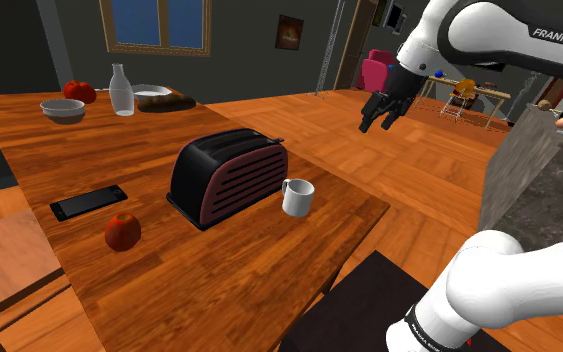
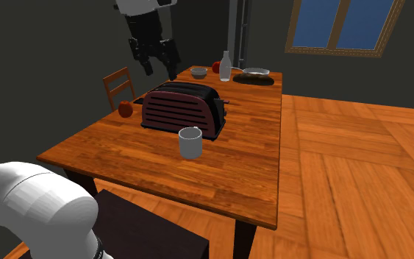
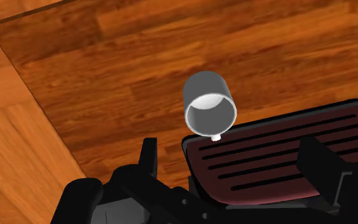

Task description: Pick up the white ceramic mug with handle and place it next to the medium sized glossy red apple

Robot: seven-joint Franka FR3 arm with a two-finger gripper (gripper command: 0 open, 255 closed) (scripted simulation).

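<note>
The shoulder view overlooks the brown wooden table (image 1: 219,270) from a near corner, and the second exterior view looks along it from a short edge. The wrist view looks down from above. All three share the black-and-maroon slotted toaster (image 2: 179,110).

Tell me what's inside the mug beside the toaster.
The plain white handled mug looks empty in the wrist view: bare grey interior. Its own side hides part of the inner wall.
</note>
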